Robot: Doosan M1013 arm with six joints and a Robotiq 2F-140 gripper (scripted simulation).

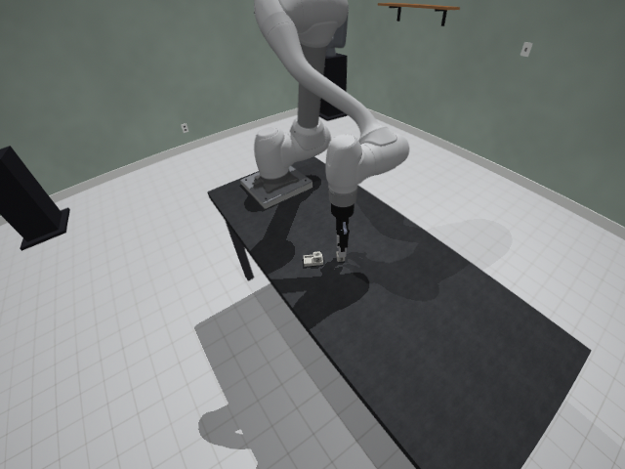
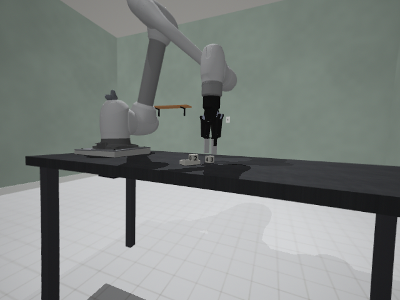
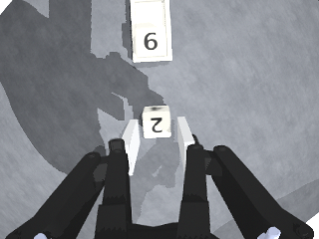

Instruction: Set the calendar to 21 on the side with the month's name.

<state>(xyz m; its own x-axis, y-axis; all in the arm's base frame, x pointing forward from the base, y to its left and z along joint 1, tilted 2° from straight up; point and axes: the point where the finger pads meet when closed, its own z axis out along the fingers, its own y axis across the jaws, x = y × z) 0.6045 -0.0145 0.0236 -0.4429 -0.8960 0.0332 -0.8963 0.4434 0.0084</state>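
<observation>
Wrist view: tray (image 3: 151, 10) lies beyond loose cube (image 3: 158, 122).

Gripper (image 2: 210, 149) above the loose cube (image 2: 209, 159), pads apart with room either side of it. The tray (image 2: 187, 162), holding the other cube (image 2: 193, 157), stands just beside it; desk (image 2: 290, 180) beyond lies open.

On the dark table, the loose cube (image 3: 158, 121) below the gripper's fingers shows a 2 on top — and, seen from the side (image 2: 209, 159), a 4 and a 3. The cube (image 3: 151, 42) seated in the tray (image 2: 186, 162) shows a 6 on top; its side faces read 2 and perhaps 0 — too small to confirm.
</observation>
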